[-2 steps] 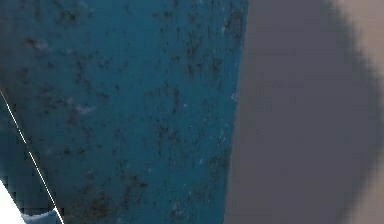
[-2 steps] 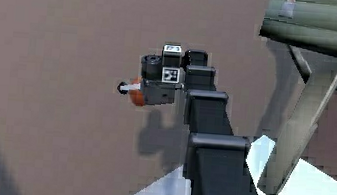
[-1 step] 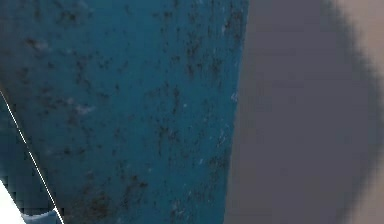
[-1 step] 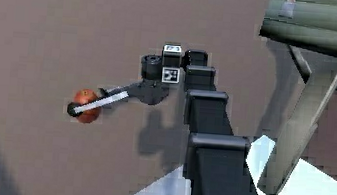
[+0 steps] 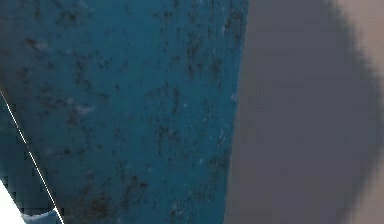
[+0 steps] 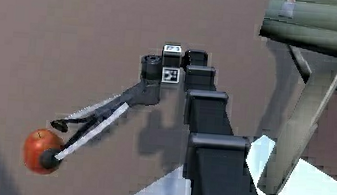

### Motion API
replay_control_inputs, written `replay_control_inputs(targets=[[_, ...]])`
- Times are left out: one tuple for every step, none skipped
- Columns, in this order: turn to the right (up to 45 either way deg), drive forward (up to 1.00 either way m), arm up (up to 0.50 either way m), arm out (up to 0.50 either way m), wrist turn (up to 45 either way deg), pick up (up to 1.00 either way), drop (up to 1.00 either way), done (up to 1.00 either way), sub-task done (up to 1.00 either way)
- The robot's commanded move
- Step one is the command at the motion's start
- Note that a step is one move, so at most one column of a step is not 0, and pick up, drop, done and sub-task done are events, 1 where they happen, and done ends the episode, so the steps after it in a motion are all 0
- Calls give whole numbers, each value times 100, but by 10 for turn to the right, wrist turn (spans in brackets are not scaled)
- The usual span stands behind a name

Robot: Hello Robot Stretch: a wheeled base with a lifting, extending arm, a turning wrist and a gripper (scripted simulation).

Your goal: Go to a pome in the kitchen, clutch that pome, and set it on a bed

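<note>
The apple (image 6: pixel 38 152) hung at the far end of the hand (image 6: pixel 63 137), which held it clear of everything, down-left along the hand's long axis in the arm side view.

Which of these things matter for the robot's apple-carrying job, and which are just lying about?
Part of the job:
- round red apple, at the far end of the thin-fingered dark gripper
- dark square arm bar

Just lying about:
- teal speckled panel
- grey-green furniture piece on pale legs
- plain brown floor
</note>
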Motion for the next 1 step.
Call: replay_control_inputs(targets=[[0, 0, 0, 0, -210, 0, 0, 0, 0]])
